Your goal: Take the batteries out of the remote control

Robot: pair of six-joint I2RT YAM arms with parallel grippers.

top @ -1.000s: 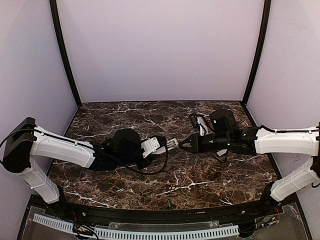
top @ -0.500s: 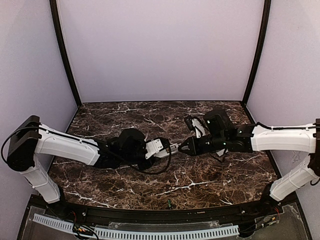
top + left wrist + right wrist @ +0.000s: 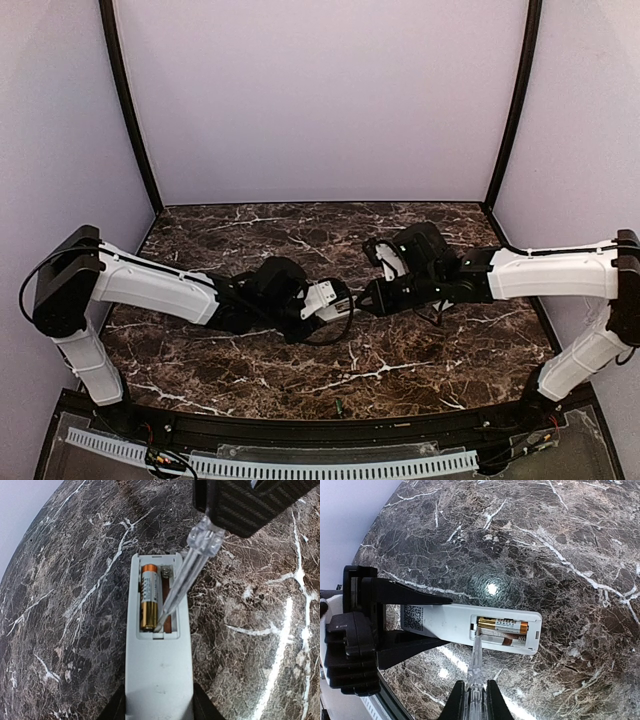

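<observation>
Lying in open bay [image 3: 168,572] of remote control [image 3: 159,680], one battery [image 3: 149,597]; left tool [image 3: 412,622] clamped on remote, right tool [image 3: 475,702] on clear pick [image 3: 185,575].

We see a tabletop [image 3: 400,372] of dark brown marble with white veins, closed in by plain pale lilac walls [image 3: 320,100] at the back and sides. Black posts [image 3: 131,110] run up the rear corners, and we catch a bright glare spot [image 3: 491,588] on the glossy surface

Remote control [image 3: 159,680] near end cut off; empty battery [image 3: 168,624] slot partly behind tool [image 3: 182,580].
</observation>
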